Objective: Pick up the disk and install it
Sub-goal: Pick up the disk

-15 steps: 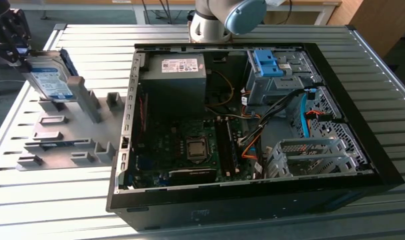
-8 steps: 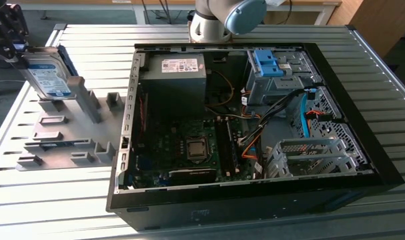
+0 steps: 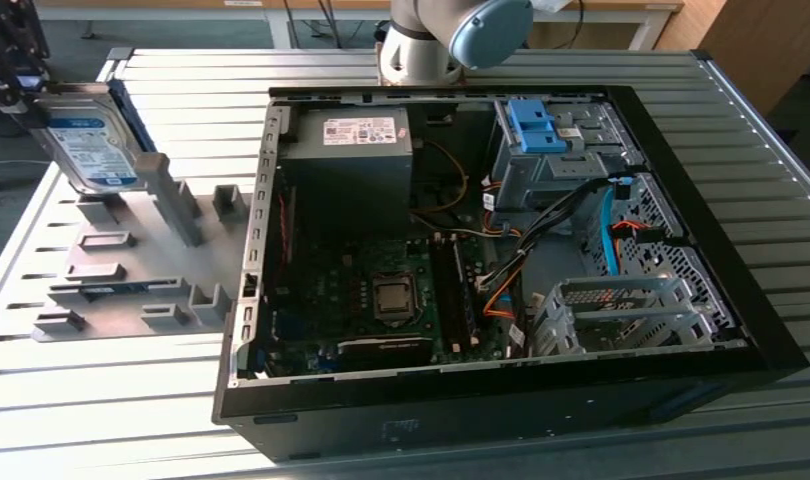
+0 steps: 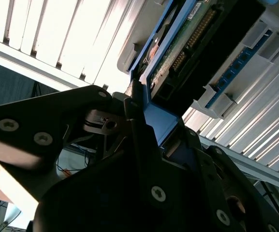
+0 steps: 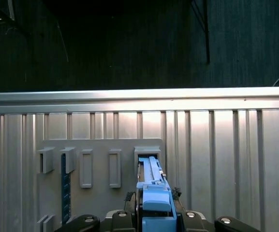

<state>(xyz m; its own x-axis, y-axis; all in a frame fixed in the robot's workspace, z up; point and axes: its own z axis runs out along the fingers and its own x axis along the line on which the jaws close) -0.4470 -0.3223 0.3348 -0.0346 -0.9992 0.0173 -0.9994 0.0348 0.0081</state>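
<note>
The disk (image 3: 96, 150), silver with a white-and-blue label and a blue carrier frame, stands on edge at the exterior view's far left, above the grey fixture plate (image 3: 125, 270). My black gripper (image 3: 25, 95) is shut on its upper end. In the second wrist view the gripper (image 4: 154, 123) clamps the blue frame, and the disk's green circuit board (image 4: 185, 46) faces the camera. In the first wrist view the disk's blue edge (image 5: 154, 195) runs down to an end slot (image 5: 147, 153) of the plate. I cannot tell whether the disk is clear of that slot.
An open dark computer case (image 3: 725, 330) lies on the ribbed metal table (image 3: 112, 420) toward the exterior view's right. It holds a power supply (image 3: 345, 150), a motherboard (image 3: 378, 295), cables, a blue bracket (image 3: 532, 125) and a metal drive cage (image 3: 619, 315). The arm's base (image 3: 425, 45) stands behind the case.
</note>
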